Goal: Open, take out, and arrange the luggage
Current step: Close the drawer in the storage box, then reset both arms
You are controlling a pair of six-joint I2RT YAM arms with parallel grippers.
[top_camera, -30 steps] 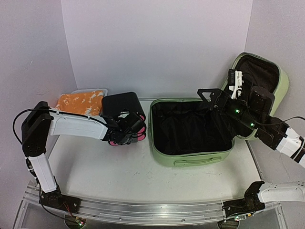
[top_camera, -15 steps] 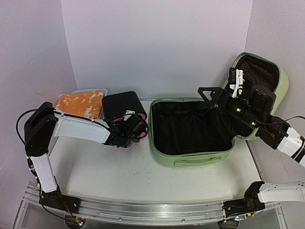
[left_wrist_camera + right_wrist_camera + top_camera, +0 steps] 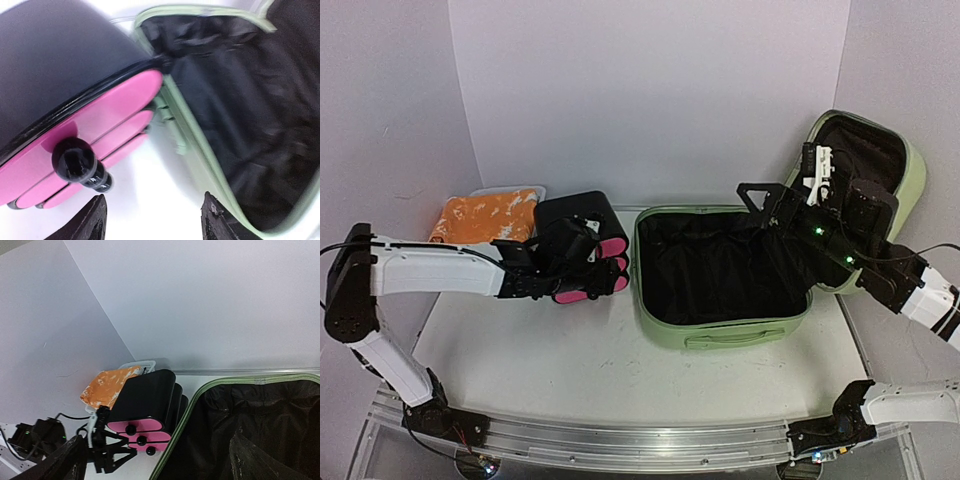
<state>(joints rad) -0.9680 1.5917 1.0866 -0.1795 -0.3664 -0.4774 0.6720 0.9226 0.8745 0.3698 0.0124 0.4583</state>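
The luggage point(image 3: 740, 335) lies open at the table's middle right. Its black-lined base faces up, and its light-green lid point(image 3: 915, 175) stands at the far right. My right gripper point(image 3: 775, 195) hovers over the base's far right corner, open and empty; in the right wrist view point(image 3: 162, 462) the luggage rim point(image 3: 187, 412) runs below it. My left gripper point(image 3: 570, 285) is open just in front of the black drawer box's pink fronts point(image 3: 595, 280). In the left wrist view the left gripper point(image 3: 155, 225) holds nothing, with bare table between its fingers and the luggage rim point(image 3: 192, 135) to the right.
The black drawer box point(image 3: 575, 225) with round black knobs point(image 3: 75, 162) stands against the luggage's left side. To the left of it a white basket point(image 3: 505, 190) holds an orange cloth-like thing point(image 3: 485, 215). White walls close the back and both sides.
My left gripper has opened wider and its arm has swung out to the left, stretching lower across the table. The right arm and luggage have not moved.
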